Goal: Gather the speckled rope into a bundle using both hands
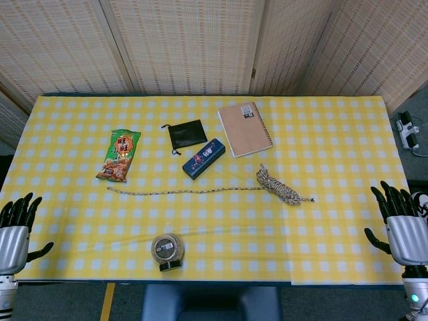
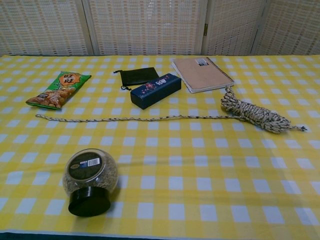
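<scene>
i am holding my left hand (image 1: pixel 15 227) and right hand (image 1: pixel 403 224) open and empty off the yellow checked tablecloth (image 1: pixel 334 147); speckled rope (image 1: pixel 277 185) is lying mid-table, woven screens (image 1: pixel 187 40) behind.

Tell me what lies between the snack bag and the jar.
Only the speckled rope's straight tail crosses between the snack bag and the jar; otherwise bare checked tablecloth. Chest view shows it best.

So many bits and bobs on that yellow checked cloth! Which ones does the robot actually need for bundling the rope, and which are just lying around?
Needed for the job:
speckled rope, partly coiled, with a long tail stretched out
left hand, empty
right hand, empty

Just lying about:
snack bag
black pouch
blue box
notebook
jar
</scene>
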`<state>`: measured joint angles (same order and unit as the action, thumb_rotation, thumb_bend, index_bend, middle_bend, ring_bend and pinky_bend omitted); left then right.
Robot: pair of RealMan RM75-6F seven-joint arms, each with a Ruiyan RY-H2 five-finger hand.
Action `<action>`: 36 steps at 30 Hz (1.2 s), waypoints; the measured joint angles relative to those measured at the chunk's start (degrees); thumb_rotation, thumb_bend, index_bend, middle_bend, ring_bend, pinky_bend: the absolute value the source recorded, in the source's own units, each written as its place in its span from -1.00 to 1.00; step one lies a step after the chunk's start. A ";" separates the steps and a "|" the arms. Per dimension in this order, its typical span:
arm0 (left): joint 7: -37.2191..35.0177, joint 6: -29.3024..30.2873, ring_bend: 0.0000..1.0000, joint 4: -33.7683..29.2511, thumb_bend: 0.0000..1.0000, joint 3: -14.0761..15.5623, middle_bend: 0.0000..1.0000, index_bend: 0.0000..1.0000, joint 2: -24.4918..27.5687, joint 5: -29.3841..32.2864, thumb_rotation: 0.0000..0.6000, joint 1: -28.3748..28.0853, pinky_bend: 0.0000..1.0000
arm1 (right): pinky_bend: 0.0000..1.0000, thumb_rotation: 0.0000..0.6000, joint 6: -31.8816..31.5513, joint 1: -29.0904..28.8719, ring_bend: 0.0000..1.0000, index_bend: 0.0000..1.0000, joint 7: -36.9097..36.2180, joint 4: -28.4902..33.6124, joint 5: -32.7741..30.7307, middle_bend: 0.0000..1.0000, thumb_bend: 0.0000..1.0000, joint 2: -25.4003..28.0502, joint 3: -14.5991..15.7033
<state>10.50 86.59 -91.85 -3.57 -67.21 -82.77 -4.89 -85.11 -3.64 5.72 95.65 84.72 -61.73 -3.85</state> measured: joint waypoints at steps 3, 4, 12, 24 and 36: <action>0.00 -0.02 -1.00 -0.13 -0.73 0.34 -1.00 -1.00 0.14 0.21 1.00 0.36 -1.00 | -1.00 1.00 -0.47 0.08 -1.00 -1.00 0.00 0.12 0.36 -1.00 -0.39 0.20 -0.10; -0.12 -0.03 -1.00 -0.10 -0.73 0.40 -1.00 -1.00 0.18 0.20 1.00 0.41 -1.00 | -1.00 1.00 -0.42 0.08 -1.00 -1.00 0.06 0.15 0.37 -1.00 -0.39 0.22 -0.09; -1.33 1.00 -1.00 0.53 -0.73 0.75 -1.00 -1.00 -0.03 -0.54 1.00 1.17 -1.00 | -1.00 1.00 0.83 -0.29 -1.00 -1.00 0.22 0.33 0.38 -1.00 -0.39 -0.17 0.27; -1.93 0.32 -1.00 0.87 -0.73 0.70 -1.00 -1.00 -0.09 -0.82 1.00 0.95 -1.00 | -1.00 1.00 9.79 -5.11 -0.76 -1.00 2.92 2.75 -3.18 -0.96 -0.40 -1.49 -0.74; -2.34 -0.17 -1.00 1.12 -0.73 0.96 -1.00 -1.00 -0.43 -0.71 1.00 1.08 -1.00 | -0.99 1.00 24.83 -17.50 -0.77 -1.00 12.20 5.15 -16.76 -0.94 -0.40 -6.71 -5.53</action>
<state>8.17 86.42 -90.73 -2.61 -67.65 -83.48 -3.81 -60.28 -21.14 17.92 100.81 67.96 -68.44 -9.38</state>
